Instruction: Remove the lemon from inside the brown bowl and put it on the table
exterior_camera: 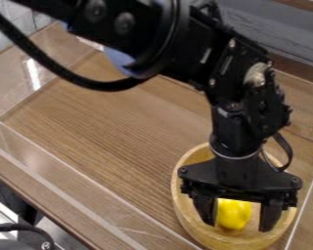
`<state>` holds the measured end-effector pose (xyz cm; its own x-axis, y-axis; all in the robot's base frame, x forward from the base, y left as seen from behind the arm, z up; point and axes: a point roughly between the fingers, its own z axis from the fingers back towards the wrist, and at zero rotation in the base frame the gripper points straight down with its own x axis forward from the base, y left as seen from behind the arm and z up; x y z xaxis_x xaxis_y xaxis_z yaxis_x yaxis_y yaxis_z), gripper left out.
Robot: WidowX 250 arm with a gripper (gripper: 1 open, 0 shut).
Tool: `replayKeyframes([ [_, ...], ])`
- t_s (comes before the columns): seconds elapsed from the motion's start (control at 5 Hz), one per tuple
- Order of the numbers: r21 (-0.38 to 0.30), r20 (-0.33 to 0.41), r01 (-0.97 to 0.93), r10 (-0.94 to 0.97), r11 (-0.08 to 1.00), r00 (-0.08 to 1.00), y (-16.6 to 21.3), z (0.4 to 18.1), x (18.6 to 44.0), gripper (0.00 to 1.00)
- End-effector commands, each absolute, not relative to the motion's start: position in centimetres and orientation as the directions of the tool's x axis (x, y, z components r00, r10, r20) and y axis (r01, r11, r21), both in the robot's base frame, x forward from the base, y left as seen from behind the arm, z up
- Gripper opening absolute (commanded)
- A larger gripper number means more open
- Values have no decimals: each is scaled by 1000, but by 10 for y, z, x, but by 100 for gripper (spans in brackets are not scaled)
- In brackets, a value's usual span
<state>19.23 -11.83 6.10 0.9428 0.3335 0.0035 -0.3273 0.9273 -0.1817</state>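
A small bright yellow lemon (233, 213) lies inside the light-brown wooden bowl (182, 187) at the lower right of the table (107, 137). My black gripper (235, 217) hangs straight down into the bowl, open, with one finger (202, 207) left of the lemon and the other right of it. The fingers straddle the fruit; whether they touch it cannot be told. The arm's black wrist hides the back of the bowl.
Clear plastic walls (42, 186) border the tabletop at the left and front. A blue object (120, 64) shows partly behind the arm at the back. Black cables (67, 73) loop over the table's left half.
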Motion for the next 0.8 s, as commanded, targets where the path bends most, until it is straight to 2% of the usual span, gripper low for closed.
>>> replayKeyframes([
  [0.0, -194, 24, -338, 349, 921, 937, -118, 65, 199, 100],
  [0.6, -185, 21, -364, 374, 913, 927, -116, 63, 203, 100],
])
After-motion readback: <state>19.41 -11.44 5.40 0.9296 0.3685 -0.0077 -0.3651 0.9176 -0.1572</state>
